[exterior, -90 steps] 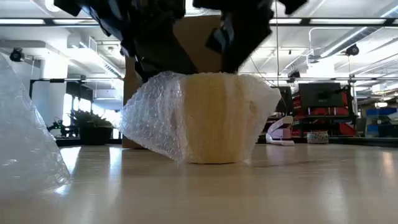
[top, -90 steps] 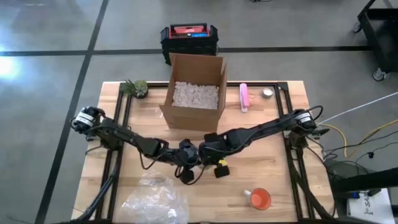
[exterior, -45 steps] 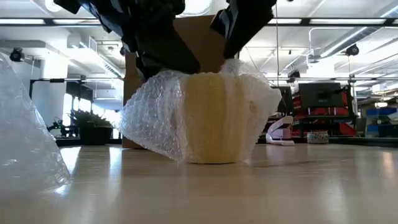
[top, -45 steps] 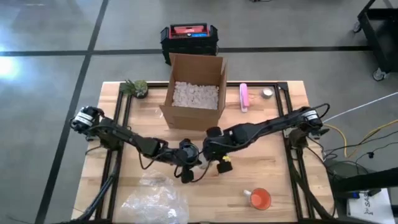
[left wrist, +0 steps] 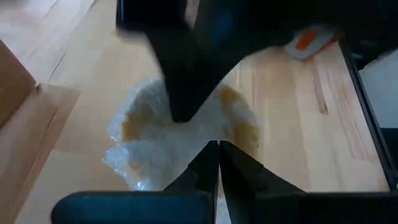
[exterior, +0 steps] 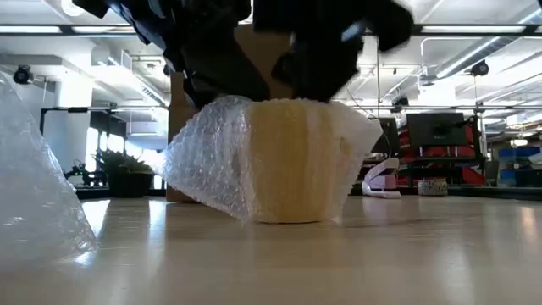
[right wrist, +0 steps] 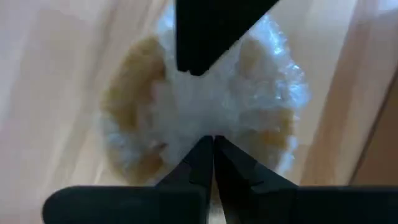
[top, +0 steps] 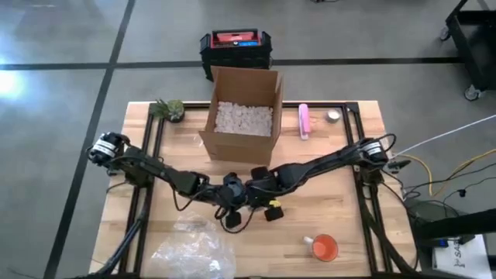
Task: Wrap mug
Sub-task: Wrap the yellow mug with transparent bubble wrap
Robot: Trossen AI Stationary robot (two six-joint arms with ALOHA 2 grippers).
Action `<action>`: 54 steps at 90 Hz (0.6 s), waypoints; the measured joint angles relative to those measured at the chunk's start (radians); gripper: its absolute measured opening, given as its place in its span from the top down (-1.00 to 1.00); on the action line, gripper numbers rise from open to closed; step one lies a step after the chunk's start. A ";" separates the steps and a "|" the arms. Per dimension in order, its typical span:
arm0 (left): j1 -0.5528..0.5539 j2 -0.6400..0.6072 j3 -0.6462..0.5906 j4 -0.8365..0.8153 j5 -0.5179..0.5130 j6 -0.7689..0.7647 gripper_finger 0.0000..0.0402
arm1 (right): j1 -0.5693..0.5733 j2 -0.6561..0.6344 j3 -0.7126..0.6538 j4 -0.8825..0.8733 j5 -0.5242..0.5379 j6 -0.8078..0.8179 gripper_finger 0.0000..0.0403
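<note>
The mug [exterior: 292, 161] stands at the table's middle, swathed in bubble wrap [exterior: 207, 165]; its yellowish wall shows through. In the high view both grippers hide it. My left gripper [left wrist: 217, 146] is shut over the top of the bundle, coming from the table's left. My right gripper [right wrist: 213, 140] is shut too and meets it from the right, tip to tip over the mug's mouth. The low view has the left gripper [exterior: 216, 72] and the right gripper [exterior: 326, 63] both at the bundle's top. My left gripper has its shut fingertips on the gathered bubble wrap at the top middle of the mug [left wrist: 199, 134], slanting down from the table's left. The mug stands upright on the table. Whether a layer lies between the fingers, I cannot tell. My right gripper sets its shut fingertips on the wrap over the mug's mouth [right wrist: 205, 118], slanting down from the table's right. The wrap there looks pushed inward.
An open cardboard box [top: 242, 116] of white packing bits stands just beyond the mug. A loose heap of bubble wrap [top: 190, 248] lies near the front left. An orange and white object [top: 324, 248] lies front right. A small plant [top: 169, 108] and a pink item [top: 304, 120] are at the back.
My right gripper rose off the bundle and drew back toward the table's right and far side, then came down again onto the top of the wrapped mug. The mug and my left gripper stayed where they were.
</note>
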 joint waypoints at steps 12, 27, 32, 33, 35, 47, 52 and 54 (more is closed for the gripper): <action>-0.001 -0.037 0.000 -0.066 0.082 -0.011 1.00 | 0.001 0.041 0.002 0.033 0.006 -0.004 0.99; -0.001 -0.079 0.001 -0.075 0.086 -0.011 1.00 | 0.001 0.039 0.001 0.040 0.006 -0.010 0.99; -0.001 -0.084 0.001 -0.072 0.084 -0.010 1.00 | 0.000 0.029 0.000 0.037 0.005 -0.010 0.99; -0.001 -0.084 0.002 -0.072 0.084 -0.009 1.00 | 0.000 0.026 0.000 0.036 0.005 -0.010 0.99; -0.001 -0.084 0.002 -0.073 0.084 -0.007 1.00 | 0.000 0.020 0.001 0.033 0.005 -0.010 0.99; -0.001 -0.085 0.002 -0.077 0.084 0.000 1.00 | 0.000 -0.020 0.020 0.013 0.003 -0.012 0.99; -0.001 -0.085 0.002 -0.076 0.084 0.000 1.00 | 0.000 -0.045 0.032 0.007 0.004 -0.012 0.99; -0.001 -0.085 0.002 -0.077 0.084 0.000 1.00 | 0.000 -0.054 0.035 0.001 0.004 -0.012 0.99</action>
